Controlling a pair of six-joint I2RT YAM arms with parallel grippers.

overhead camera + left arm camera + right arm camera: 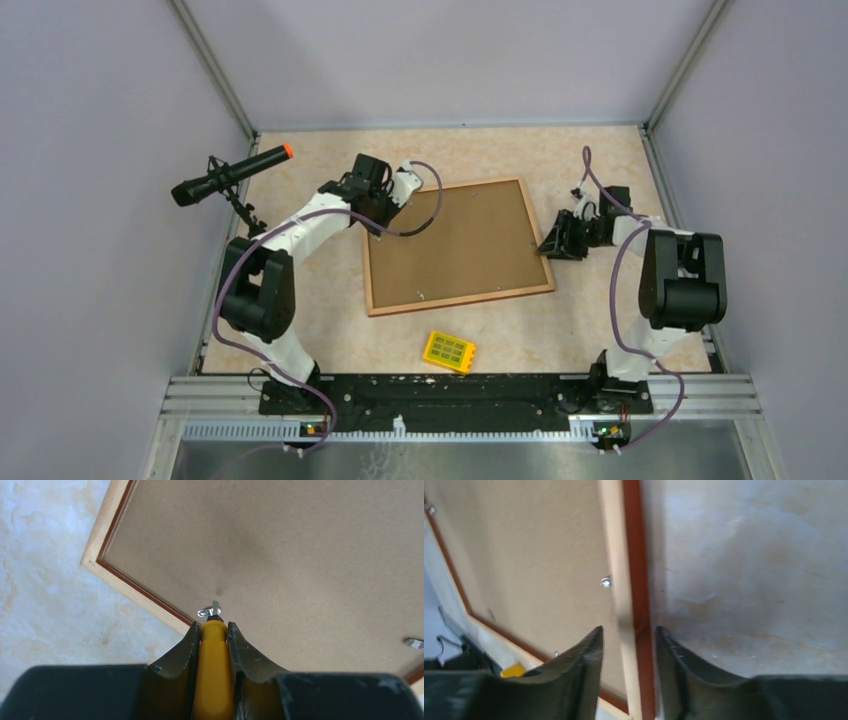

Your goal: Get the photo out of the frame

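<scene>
Left gripper [214,630] is clamping a yellow-handled tool [214,680] at a clip [210,612] on the face-down frame [460,299]. Right gripper [629,635] is straddling its rim, grip indeterminate. Backing [455,245] is sitting fitted; photo unseen.

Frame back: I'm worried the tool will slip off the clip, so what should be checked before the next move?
1. Frame lies back up on the table: ok.
2. Left gripper shut on the yellow-handled tool: ok.
3. Tool tip at the metal clip: ok.
4. Right gripper bracing the frame: not ok, its jaws straddle the rim, open.
5. Other clips turned aside: cannot tell.
6. Photo free underneath: cannot tell, hidden.
</scene>
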